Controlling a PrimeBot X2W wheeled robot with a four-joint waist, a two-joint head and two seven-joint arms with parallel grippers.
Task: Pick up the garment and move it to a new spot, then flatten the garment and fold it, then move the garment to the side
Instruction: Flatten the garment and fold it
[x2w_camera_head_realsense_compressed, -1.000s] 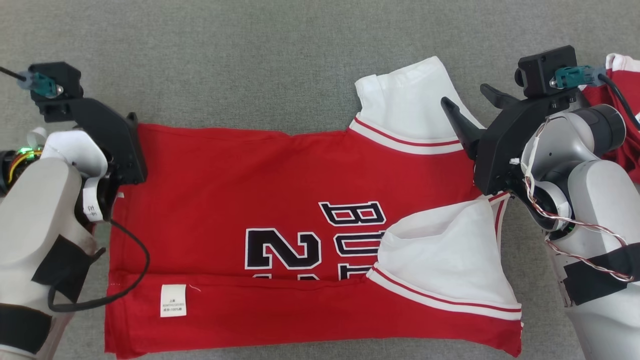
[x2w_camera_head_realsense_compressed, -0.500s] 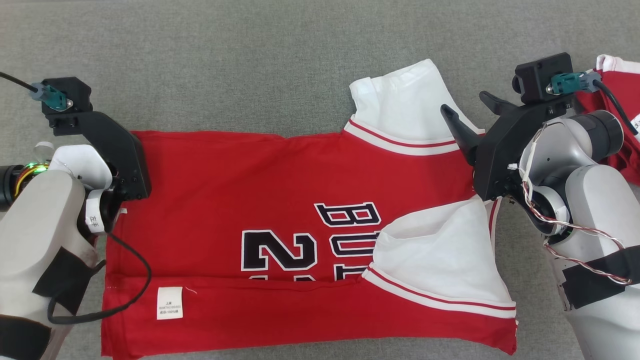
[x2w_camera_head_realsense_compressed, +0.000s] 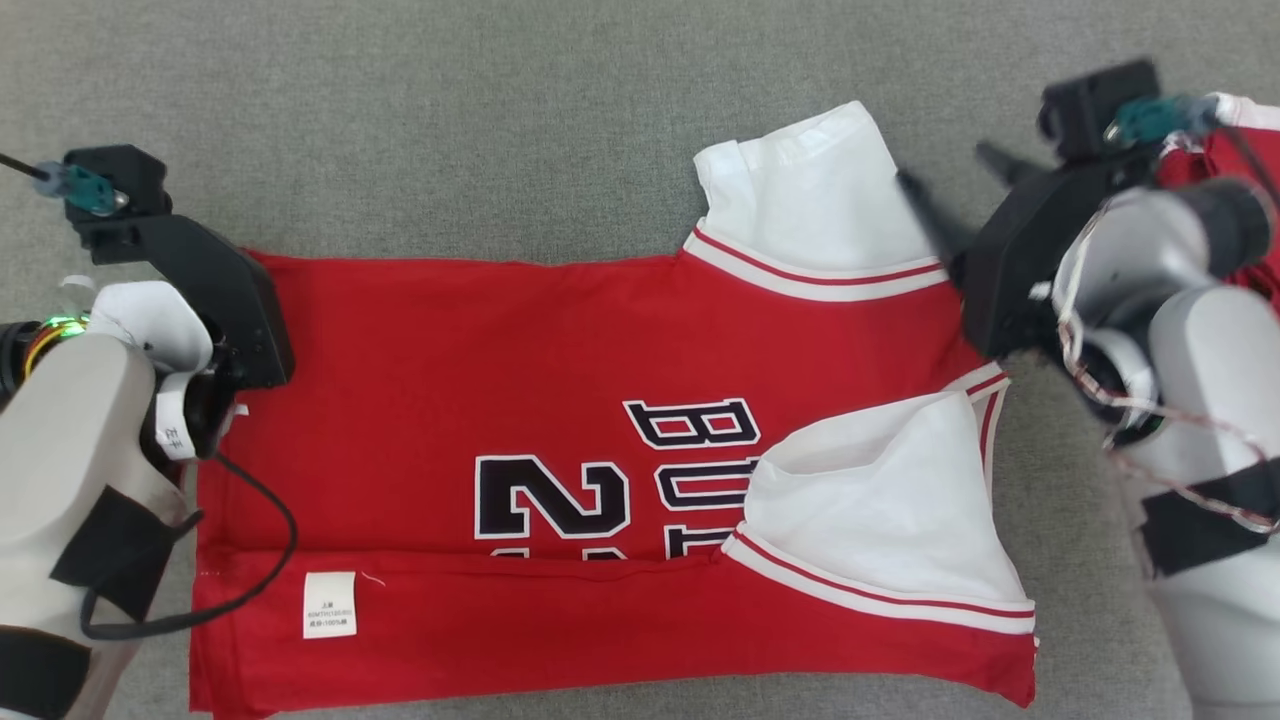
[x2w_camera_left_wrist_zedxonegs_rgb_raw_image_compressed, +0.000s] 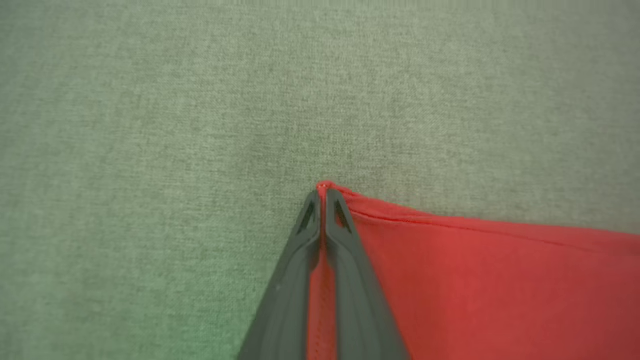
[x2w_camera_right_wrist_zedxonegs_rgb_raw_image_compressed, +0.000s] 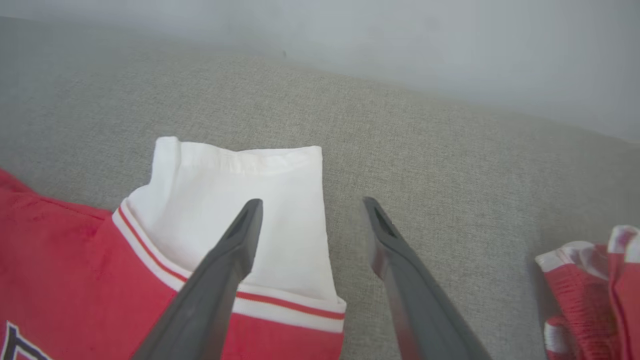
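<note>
Across the big grey cloth-covered bench (x2w_camera_head_realsense_compressed: 500, 120) lies the red short-sleeved jersey with black and white letters (x2w_camera_head_realsense_compressed: 450, 380). It is spread out flat and wide, with its bottom end by the robot's left arm and its top end by the right arm. The near long edge is already folded up over the letters, so one fold looks done. One white sleeve (x2w_camera_head_realsense_compressed: 810, 200) sticks out on the far side, flat on the bench. The other white sleeve (x2w_camera_head_realsense_compressed: 880, 500) is folded in on top of the red cloth. Another red and white garment (x2w_camera_right_wrist_zedxonegs_rgb_raw_image_compressed: 590, 280) sits in a bunched heap off to the right, apart from the jersey.

The left end effector (x2w_camera_left_wrist_zedxonegs_rgb_raw_image_compressed: 322, 197) has just changed. A moment ago its fingers were wide apart. Now they are squeezed tight on the far left corner of the jersey, with a thin strip of red cloth pinched between them. The right end effector (x2w_camera_right_wrist_zedxonegs_rgb_raw_image_compressed: 311, 201) is still spread wide and holds nothing. It has moved a little outward and to the right by the far white sleeve, and one finger hovers over it.

This means the far side is half ready for the next fold. I think the right side must pinch the far edge by the sleeve too. Then both can bring that edge over together. A small white label (x2w_camera_head_realsense_compressed: 329, 604) shows on the folded near strip.
</note>
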